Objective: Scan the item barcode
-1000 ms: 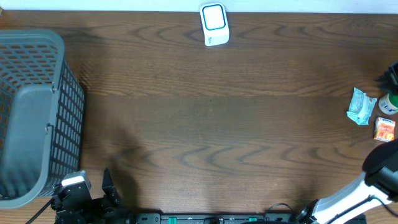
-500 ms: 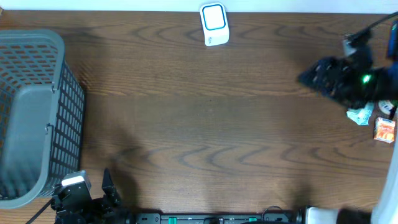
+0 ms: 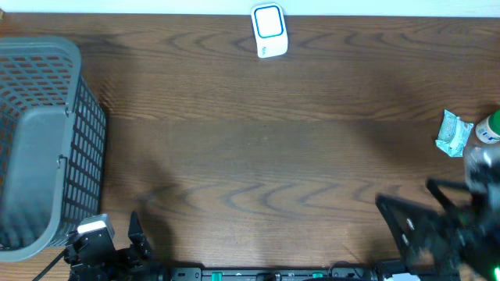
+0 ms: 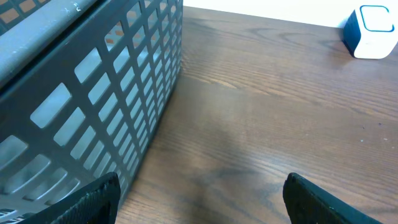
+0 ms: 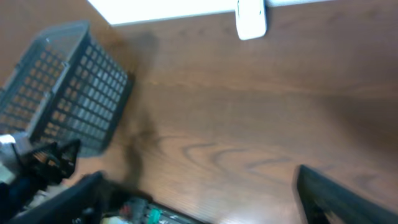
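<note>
Currently the left end effector (image 4: 201, 190) and right end effector (image 5: 199, 186) both stand spread wide above the wooden table (image 3: 250, 140).

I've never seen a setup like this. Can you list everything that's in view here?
basket: one, grey mesh, left end of the table
scanner: one, white with a blue frame, middle of the far edge
packet: one, pale teal, right edge
container: one, green and white, cut off by the right edge, just beside the packet
table: one, dark brown wood, under everything
left gripper: one, black, open and empty, near-left corner beside the basket
right gripper: one, black, blurred, open and empty, near-right corner
</note>
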